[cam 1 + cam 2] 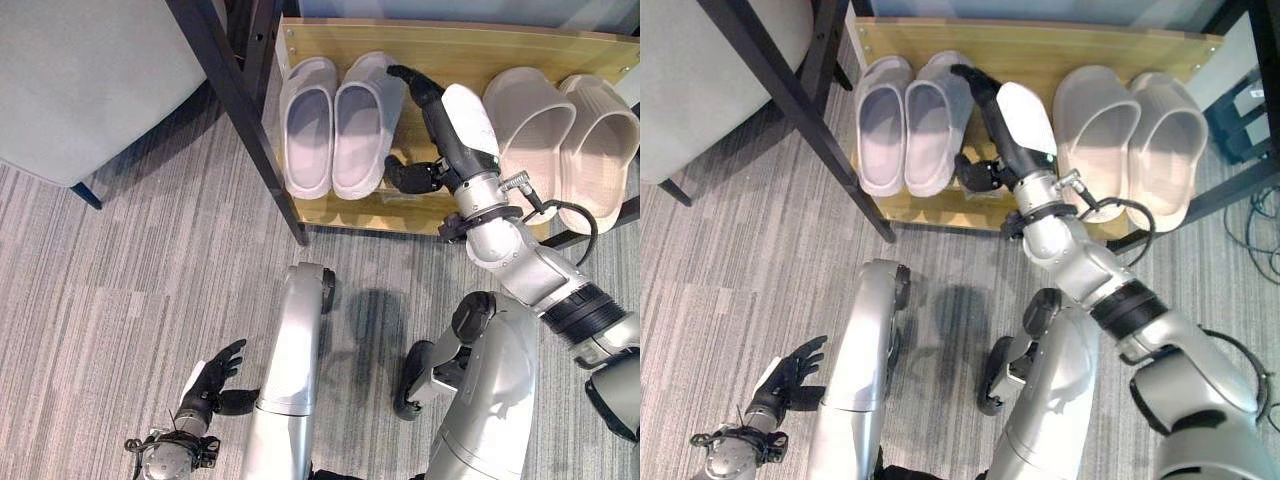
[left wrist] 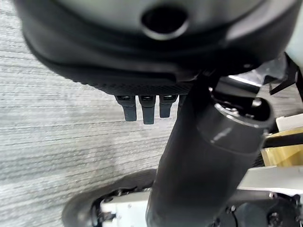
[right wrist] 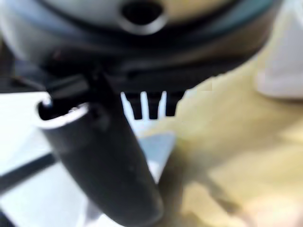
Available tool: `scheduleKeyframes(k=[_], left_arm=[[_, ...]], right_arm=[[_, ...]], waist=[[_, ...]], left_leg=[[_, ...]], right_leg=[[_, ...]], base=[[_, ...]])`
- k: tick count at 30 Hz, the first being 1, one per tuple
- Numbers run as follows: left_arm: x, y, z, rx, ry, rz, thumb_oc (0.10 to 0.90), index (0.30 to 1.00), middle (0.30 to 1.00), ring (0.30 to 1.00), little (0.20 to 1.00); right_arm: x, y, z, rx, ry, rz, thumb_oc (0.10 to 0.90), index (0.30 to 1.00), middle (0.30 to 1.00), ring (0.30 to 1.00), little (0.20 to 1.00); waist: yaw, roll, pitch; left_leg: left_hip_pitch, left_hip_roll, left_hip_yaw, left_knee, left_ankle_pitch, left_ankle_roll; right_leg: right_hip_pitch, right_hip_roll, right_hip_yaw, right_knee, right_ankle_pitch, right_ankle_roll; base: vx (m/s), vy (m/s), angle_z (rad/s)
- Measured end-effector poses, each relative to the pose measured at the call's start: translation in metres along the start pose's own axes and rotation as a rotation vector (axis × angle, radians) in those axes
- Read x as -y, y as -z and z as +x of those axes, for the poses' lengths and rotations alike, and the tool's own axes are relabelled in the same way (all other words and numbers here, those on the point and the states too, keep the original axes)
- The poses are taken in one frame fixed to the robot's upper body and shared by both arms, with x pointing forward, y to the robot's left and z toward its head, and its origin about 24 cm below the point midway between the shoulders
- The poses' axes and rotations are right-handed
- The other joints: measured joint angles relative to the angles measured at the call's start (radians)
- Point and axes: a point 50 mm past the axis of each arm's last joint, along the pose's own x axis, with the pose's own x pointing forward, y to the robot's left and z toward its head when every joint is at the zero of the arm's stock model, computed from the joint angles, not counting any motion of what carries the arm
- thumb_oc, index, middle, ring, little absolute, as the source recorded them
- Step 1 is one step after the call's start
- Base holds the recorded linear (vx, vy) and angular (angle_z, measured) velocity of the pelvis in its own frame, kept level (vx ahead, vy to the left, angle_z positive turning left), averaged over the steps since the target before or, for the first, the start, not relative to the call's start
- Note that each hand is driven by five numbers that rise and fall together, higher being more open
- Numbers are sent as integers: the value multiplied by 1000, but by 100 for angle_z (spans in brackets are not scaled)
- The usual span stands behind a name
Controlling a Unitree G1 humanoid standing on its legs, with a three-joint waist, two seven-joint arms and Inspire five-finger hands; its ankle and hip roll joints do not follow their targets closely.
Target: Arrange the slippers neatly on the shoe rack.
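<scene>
Two pairs of slippers are set on the wooden shoe rack (image 1: 420, 45): grey slippers (image 1: 335, 125) and beige slippers (image 1: 565, 135). The right hand (image 1: 445, 125) is extended, fingers straight, against the grey pair. The left hand (image 1: 215, 380) is held relaxed above the carpet (image 1: 100, 280).

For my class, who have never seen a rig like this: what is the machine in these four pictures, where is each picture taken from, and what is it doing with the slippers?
This is a two-armed humanoid robot. Two pictures come from cameras in its head, looking down; the other two sit on its wrists, close behind each hand. On the wooden shoe rack lie a pale grey pair of slippers and a beige pair, each side by side. The right hand reaches between the pairs, its straight fingers touching the grey pair. The left hand hangs open over the carpet. Nothing is held.
</scene>
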Motion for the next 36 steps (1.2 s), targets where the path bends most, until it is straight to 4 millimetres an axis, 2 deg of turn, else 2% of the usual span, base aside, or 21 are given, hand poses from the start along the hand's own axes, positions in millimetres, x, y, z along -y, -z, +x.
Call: scheduleKeyframes(k=[4, 8, 11, 17, 28, 36], left_arm=[[-3, -2, 0, 9, -15, -4, 800, 900, 900, 900, 900], [-2, -6, -2, 29, -12, -18, 800, 900, 900, 900, 900], [-2, -5, -3, 24, -12, -17, 800, 900, 900, 900, 900], [-6, -2, -6, 9, -16, 1, 800, 900, 900, 900, 900], [-6, -3, -6, 14, -14, 9, 800, 900, 900, 900, 900], [-6, -3, -6, 14, -16, 9, 800, 900, 900, 900, 900]], right_arm=[[5, -21, 1, 102, 19, 4, 800, 900, 900, 900, 900], [-1, -34, 3, 159, 2, 14, 800, 900, 900, 900, 900], [-6, -34, 2, 163, -23, 10, 800, 900, 900, 900, 900], [-9, -32, 1, 157, -37, 5, 800, 900, 900, 900, 900], [-13, -41, 4, 193, -2, -10, 800, 900, 900, 900, 900], [-13, -31, 4, 151, -7, -32, 800, 900, 900, 900, 900]], waist=[[1, 0, 0], [12, 0, 0], [34, 0, 0], [50, 0, 0], [50, 0, 0], [51, 0, 0]], left_leg=[[3, 0, 0, 1, 0, 0], [3, -2, 1, 4, 0, 0], [3, -3, 1, 6, 0, 0], [3, -7, 0, 13, -1, 1], [-5, -10, 1, 15, -1, 1], [-6, -13, 1, 16, -1, 1]], right_leg=[[4, 0, 0, 1, 0, 0], [4, -1, 1, 3, 0, 0], [6, -2, 1, 3, 0, 0], [11, -5, 4, 6, 1, 7], [5, -5, 6, 6, 2, 12], [5, -6, 7, 6, 1, 14]], base=[[0, 0, 0], [0, 0, 0], [0, 0, 0], [0, 0, 0], [0, 0, 0], [0, 0, 0]])
